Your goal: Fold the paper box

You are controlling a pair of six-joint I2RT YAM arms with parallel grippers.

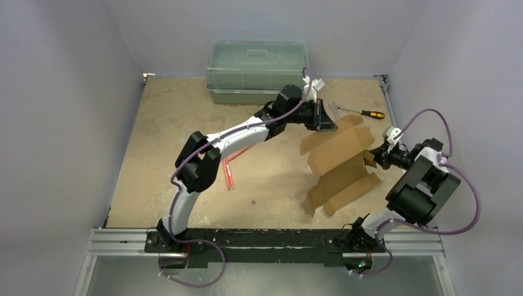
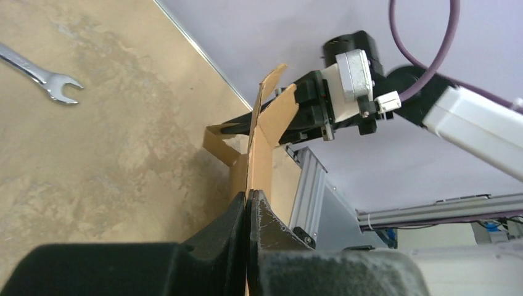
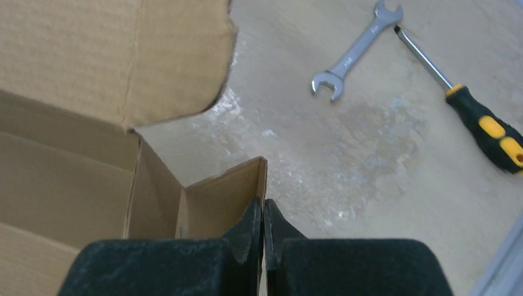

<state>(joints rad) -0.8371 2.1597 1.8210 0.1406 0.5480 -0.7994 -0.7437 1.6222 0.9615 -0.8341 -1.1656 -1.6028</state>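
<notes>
The paper box (image 1: 339, 163) is a brown cardboard sheet, partly folded, tilted up off the table right of centre. My left gripper (image 1: 323, 118) is shut on its far top edge; in the left wrist view the jaws (image 2: 248, 198) pinch a thin panel (image 2: 259, 154) edge-on. My right gripper (image 1: 377, 155) is shut on a flap at the box's right side; in the right wrist view the fingertips (image 3: 264, 206) clamp the edge of a small flap (image 3: 225, 197), with a larger flap (image 3: 111, 55) above.
A green translucent bin (image 1: 256, 71) stands at the back. A wrench (image 1: 336, 109) and a yellow-handled screwdriver (image 1: 369, 113) lie behind the box, both seen in the right wrist view: wrench (image 3: 354, 52), screwdriver (image 3: 481, 123). A red pen (image 1: 229, 172) lies left of centre.
</notes>
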